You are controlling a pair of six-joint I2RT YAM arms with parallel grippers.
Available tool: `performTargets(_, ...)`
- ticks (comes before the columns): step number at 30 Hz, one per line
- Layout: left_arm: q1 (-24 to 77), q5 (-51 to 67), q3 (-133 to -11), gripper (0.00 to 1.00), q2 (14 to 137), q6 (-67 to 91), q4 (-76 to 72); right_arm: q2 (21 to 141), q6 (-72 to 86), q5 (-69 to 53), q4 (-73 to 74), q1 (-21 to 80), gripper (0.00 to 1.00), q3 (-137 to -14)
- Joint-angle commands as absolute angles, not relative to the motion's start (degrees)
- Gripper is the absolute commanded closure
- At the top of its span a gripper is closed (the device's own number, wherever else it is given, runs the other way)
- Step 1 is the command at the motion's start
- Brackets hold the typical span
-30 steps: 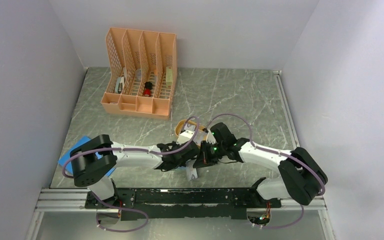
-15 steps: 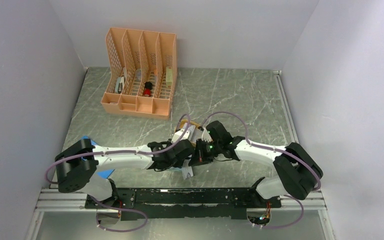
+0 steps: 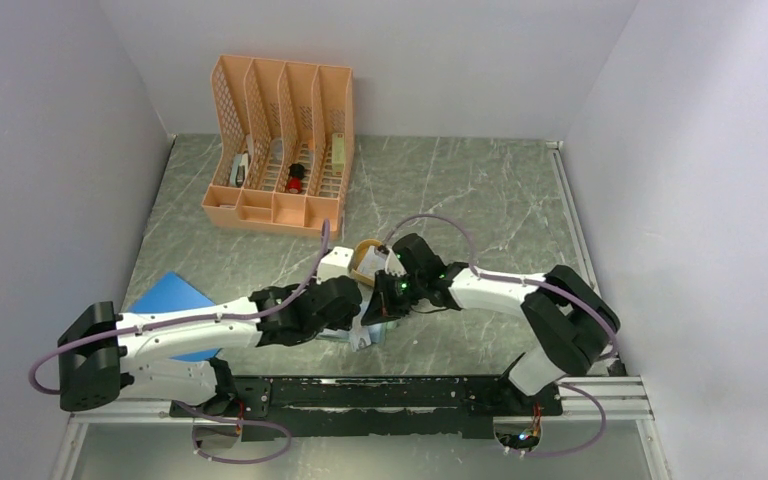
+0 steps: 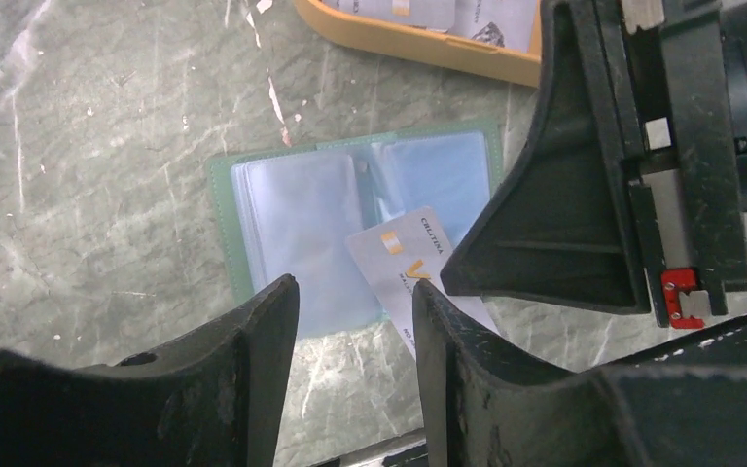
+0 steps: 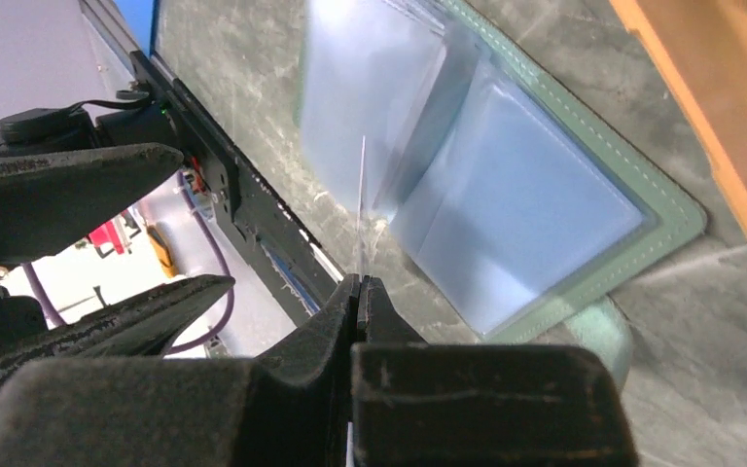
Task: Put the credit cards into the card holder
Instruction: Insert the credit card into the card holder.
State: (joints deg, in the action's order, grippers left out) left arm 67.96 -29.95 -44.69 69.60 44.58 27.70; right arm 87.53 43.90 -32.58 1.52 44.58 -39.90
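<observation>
The card holder [image 4: 350,219] lies open on the marble table, its pale teal inside and clear pockets facing up. One white credit card [image 4: 404,258] with orange marks lies slanted over its right half, sticking out past the near edge. My right gripper [image 5: 358,280] is shut on that card [image 5: 361,195], seen edge-on above the holder [image 5: 525,214]. Just in front of the holder's near edge, my left gripper [image 4: 355,287] is open, with nothing between its fingers. More credit cards [image 4: 428,10] lie in the orange tray [image 4: 418,47] behind.
A peach desk organiser [image 3: 280,145] with small items stands at the back left. A bright blue sheet [image 3: 175,298] lies at the near left beside the left arm. The table's front rail [image 3: 360,390] runs close in front of both grippers.
My left gripper has gone from shut to open. Both grippers have shifted left along the front of the table, the card going with the right one. More of the blue sheet shows.
</observation>
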Motion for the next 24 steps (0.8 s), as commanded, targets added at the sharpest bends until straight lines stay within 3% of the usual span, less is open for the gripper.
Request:
performTargets(1, 67.9, -30.3, -42.2, 0.5, 69.9, 43.5, 23.8, 90.7, 44.3, -32.0, -1.1, 45.5, 1.0, -41.9)
performTargets(8, 65.5, -31.1, -41.0, 0.62, 76.7, 45.9, 24.4, 85.0, 45.9, -26.9, 0.4, 45.4, 1.0, -40.2)
performTargets(14, 63.0, -32.7, -38.3, 0.65, 74.4, 48.9, 26.1, 82.2, 48.6, -24.7, 0.3, 42.7, 1.0, -36.4)
performTargets(24, 57.4, -30.5, -34.3, 0.66, 69.0, 50.6, 26.4, 85.9, 50.8, -31.5, -7.7, 41.5, 1.0, -34.5)
